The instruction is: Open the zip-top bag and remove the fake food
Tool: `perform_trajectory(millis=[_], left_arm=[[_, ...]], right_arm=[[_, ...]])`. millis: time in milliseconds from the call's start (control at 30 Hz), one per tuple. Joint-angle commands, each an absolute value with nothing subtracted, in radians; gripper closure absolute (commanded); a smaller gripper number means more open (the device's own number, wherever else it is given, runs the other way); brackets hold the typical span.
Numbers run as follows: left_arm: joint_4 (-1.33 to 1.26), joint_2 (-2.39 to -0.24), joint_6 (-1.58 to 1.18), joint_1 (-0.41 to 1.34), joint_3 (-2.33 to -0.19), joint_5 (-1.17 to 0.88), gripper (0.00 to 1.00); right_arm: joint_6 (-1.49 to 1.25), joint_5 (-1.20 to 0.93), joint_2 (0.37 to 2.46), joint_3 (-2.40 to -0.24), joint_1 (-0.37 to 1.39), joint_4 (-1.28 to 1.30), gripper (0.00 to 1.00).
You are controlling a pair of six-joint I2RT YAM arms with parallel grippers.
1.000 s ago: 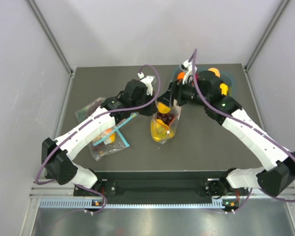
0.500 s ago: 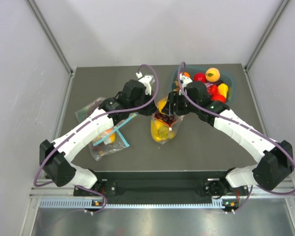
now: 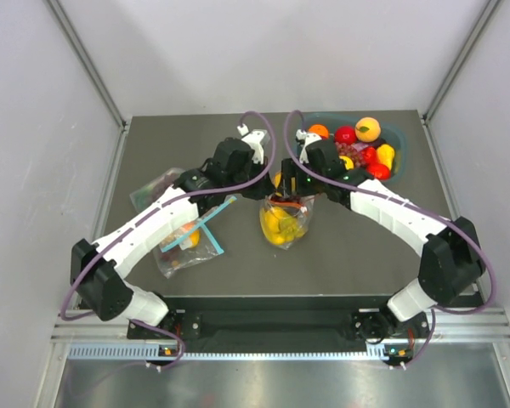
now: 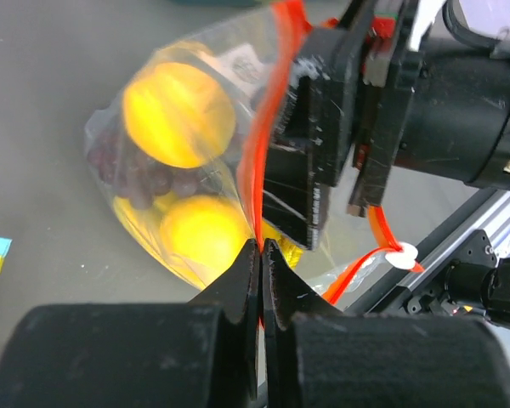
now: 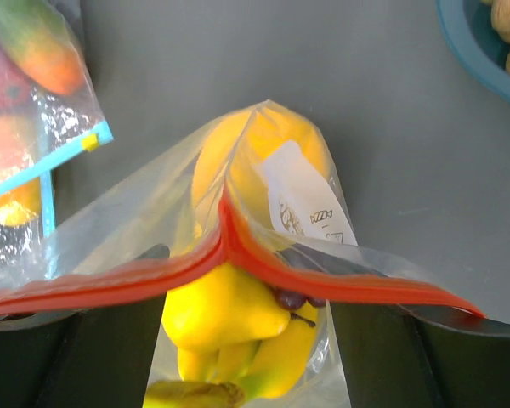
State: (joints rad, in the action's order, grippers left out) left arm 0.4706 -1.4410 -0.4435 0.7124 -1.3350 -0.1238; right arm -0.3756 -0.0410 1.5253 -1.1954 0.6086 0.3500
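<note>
1. Top external view: the zip-top bag [image 3: 286, 219] stands in the middle of the dark tabletop [image 3: 365, 246], its mouth turned up toward the far edge. The yellow fake food [image 3: 276, 224] shows through the plastic. Both arms reach in to the bag's top, the left end effector [image 3: 269, 185] and the right end effector [image 3: 291, 184] just beside each other. This view cannot show how their fingers stand. To the left lie bags with a teal-blue strip [image 3: 189, 242]. At the far right is a blue bowl [image 3: 398, 133] of mixed fruit.

2. Left wrist view: only here is the left grip plain. The left end effector [image 4: 261, 255] is pinched tight on the bag's red-orange zip strip [image 4: 257, 183], with no gap between its fingers. The strip runs up from the pinch past the black right end effector [image 4: 336, 183], which sits against the bag's mouth. A loose end of the strip with a small white tab [image 4: 399, 253] curls out at lower right. Inside the zip-top bag [image 4: 110, 136] are a round yellow fruit [image 4: 178, 115], dark grapes [image 4: 129, 174] and another yellow piece [image 4: 200, 234].

3. Right wrist view: only here does the mouth of the zip-top bag [image 5: 144, 221] show parted, its zip strip [image 5: 323, 280] split into two branches. The right end effector [image 5: 246, 319] has its fingers spread wide, one at each lower corner, gripping nothing I can make out. The strip crosses just above both. The white label patch [image 5: 310, 204] faces the camera, with the yellow fruit [image 5: 225, 313] and a few grapes [image 5: 293, 299] below it. A blue-strip bag [image 5: 34, 127] lies at upper left, and the bowl's rim [image 5: 472, 51] is at upper right.
</note>
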Motion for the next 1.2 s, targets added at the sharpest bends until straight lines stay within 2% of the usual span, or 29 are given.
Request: perform_trajectory(millis=[0, 367, 567, 600, 633, 867, 967, 1067, 1100, 1167], left_arm=[[0.414, -1.460, -0.434, 0.703, -1.341, -0.176, 1.00], [0.407, -1.496, -0.407, 0.667, -1.367, -0.239, 1.00], [0.413, -1.493, -0.399, 0.644, -1.367, -0.261, 1.00], [0.414, -1.494, -0.397, 0.637, -1.367, -0.267, 1.00], [0.416, -1.496, -0.396, 0.635, -1.367, -0.270, 1.00], [0.422, -1.499, -0.384, 0.618, -1.362, -0.296, 1.00], [0.425, -1.502, -0.380, 0.608, -1.364, -0.305, 1.00], [0.425, -1.499, -0.379, 0.598, -1.364, -0.305, 1.00], [0.425, -1.497, -0.379, 0.594, -1.361, -0.305, 1.00], [0.429, -1.497, -0.385, 0.578, -1.358, -0.301, 1.00]], right_arm=[[-0.351, -0.008, 1.554, -1.265, 0.630, 0.249, 0.27], [-0.333, -0.064, 1.641, -1.328, 0.673, 0.272, 0.27], [-0.307, -0.069, 1.692, -1.319, 0.683, 0.203, 0.20], [-0.304, -0.068, 1.700, -1.327, 0.684, 0.192, 0.15], [-0.298, -0.060, 1.706, -1.328, 0.684, 0.175, 0.13], [-0.247, -0.061, 1.790, -1.379, 0.690, 0.146, 0.12], [-0.242, -0.084, 1.828, -1.411, 0.692, 0.172, 0.14], [-0.242, -0.092, 1.839, -1.399, 0.693, 0.178, 0.31], [-0.244, -0.091, 1.838, -1.396, 0.693, 0.178, 0.44], [-0.244, -0.087, 1.824, -1.390, 0.693, 0.179, 0.52]])
